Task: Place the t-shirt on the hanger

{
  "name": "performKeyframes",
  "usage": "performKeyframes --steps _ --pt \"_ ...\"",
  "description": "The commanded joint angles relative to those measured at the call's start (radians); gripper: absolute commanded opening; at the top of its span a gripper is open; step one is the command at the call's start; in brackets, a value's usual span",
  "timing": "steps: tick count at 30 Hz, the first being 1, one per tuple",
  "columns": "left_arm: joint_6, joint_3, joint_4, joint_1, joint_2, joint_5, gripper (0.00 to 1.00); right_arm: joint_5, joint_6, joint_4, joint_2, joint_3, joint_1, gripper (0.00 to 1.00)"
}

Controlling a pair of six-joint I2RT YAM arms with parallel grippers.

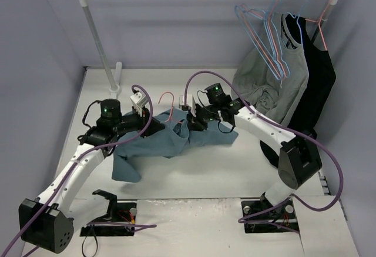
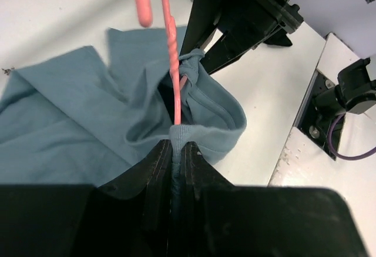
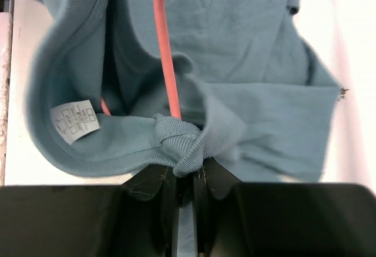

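Both arms bend inward over the middle of the tabletop (image 1: 194, 174). The left gripper (image 2: 177, 148) is clamped on the collar of the t-shirt (image 1: 158, 145), and the right gripper (image 3: 187, 172) pinches the opposite collar edge near the white neck tag (image 3: 74, 120). The hanger (image 2: 171, 63) rises through the neck opening between them, and a grey shirt (image 1: 264, 86) and a black garment (image 1: 320, 86) hang at the far right corner.
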Motion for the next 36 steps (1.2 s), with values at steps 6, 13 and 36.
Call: performKeyframes --steps 6,13,36 --pt "0.166 0.200 -0.234 -0.019 -0.032 -0.129 0.08 0.150 0.021 0.034 -0.242 0.023 -0.018 0.00" --pt "0.245 0.332 -0.309 -0.004 -0.048 -0.440 0.25 0.238 -0.014 -0.004 -0.400 0.029 -0.083 0.00" --pt "0.028 0.708 -0.499 -0.003 -0.022 -0.956 0.63 0.444 0.231 0.042 -0.121 0.983 -0.109 0.00"
